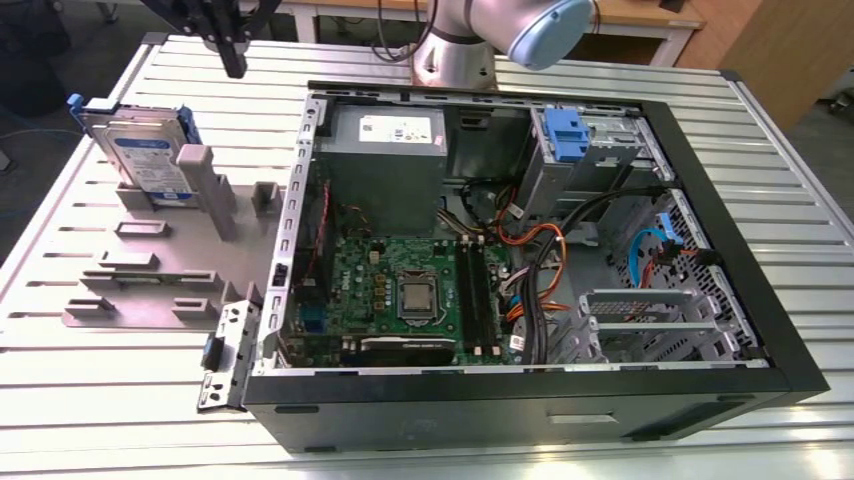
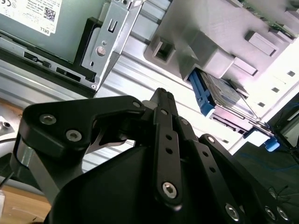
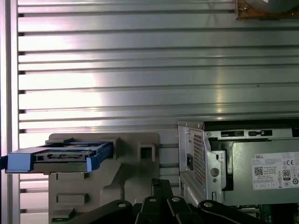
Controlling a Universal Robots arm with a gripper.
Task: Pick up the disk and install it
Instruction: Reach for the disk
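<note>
Blue-railed metal, the disk struck us as rigid, weighty and shock-sensitive, best pinched across its upright flat faces, while the empty gripper hovered nearby, jaws pressed together.

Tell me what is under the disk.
The disk stands on edge in a slot of the grey holder, which lies on the slatted table. The holder's posts cover its lower edge.

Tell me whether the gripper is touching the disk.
Apart. In the exterior view the gripper hangs clear of the disk, with bare table showing between them; the disk stands in a grey holder.
</note>
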